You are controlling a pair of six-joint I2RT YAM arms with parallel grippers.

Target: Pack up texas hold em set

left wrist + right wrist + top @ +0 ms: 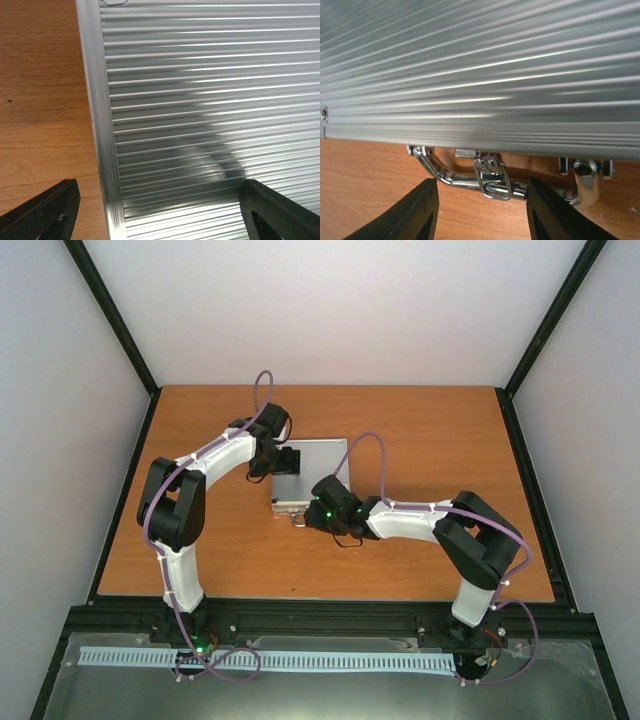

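The silver ribbed aluminium case (318,460) lies shut and flat on the wooden table. My left gripper (286,462) hovers open over its left edge; in the left wrist view the fingers straddle the case's rim (102,150), one over wood, one over the lid (200,100), gripper (160,202). My right gripper (308,517) is open at the case's near side. In the right wrist view its fingers (420,210) flank the chrome handle (445,175) and a wire latch (492,180) under the lid (480,65), gripper (482,202). The card deck, chips and discs are out of view.
The case sits near the middle of the wooden table (430,440). White walls with black frame posts (110,310) enclose the back and sides. A black rail (330,615) runs along the near edge by the arm bases.
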